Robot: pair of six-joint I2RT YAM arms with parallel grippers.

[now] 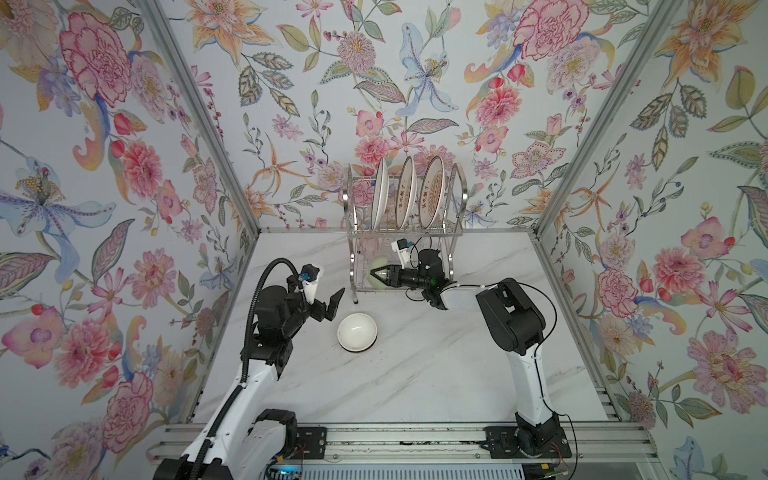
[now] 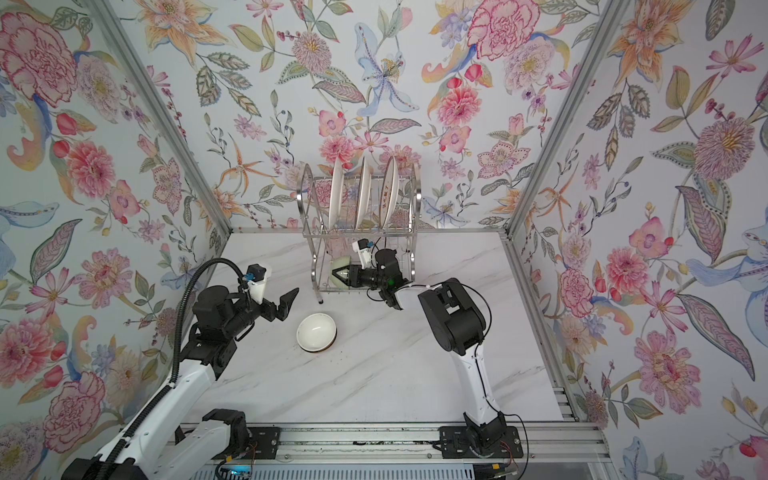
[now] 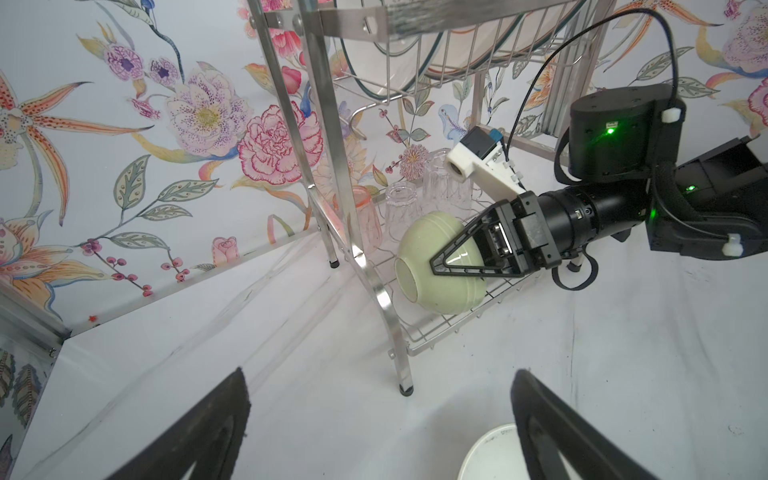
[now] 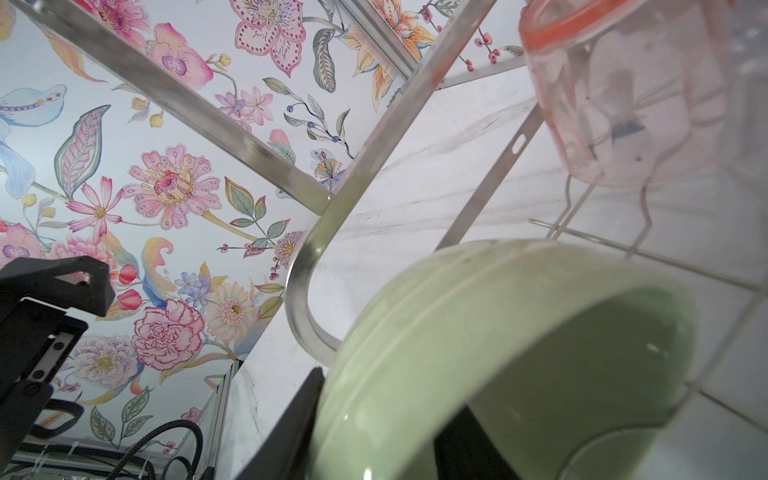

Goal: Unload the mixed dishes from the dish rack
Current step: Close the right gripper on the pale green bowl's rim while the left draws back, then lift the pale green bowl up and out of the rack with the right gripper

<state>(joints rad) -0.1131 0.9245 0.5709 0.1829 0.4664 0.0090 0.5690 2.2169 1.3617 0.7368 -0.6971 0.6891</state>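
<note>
1. Under the plate tier, just below mid-frame in both top views, the green bowl lies on its side on the lower shelf of the dish rack.
2. My right gripper reaches in from frame right and is closing on the bowl's wall, one finger outside and one inside the mouth.
3. What the pull turns on: the bowl's axis runs along my claw. Its mouth faces the claw and its foot ring points to frame left, at the rack's curved leg just beside it. I judge the way out is back toward the right and down-frame, kept low under the plates.
4. My left gripper hangs wide open and empty left of the rack, over the table near a white bowl. The right arm is plainly the nearer.
5. The bowl looks pale green and glossy, ridged below the rim, with no chips that I can see. Three plates stand above it; a pink cup and clear cups sit behind it.
</note>
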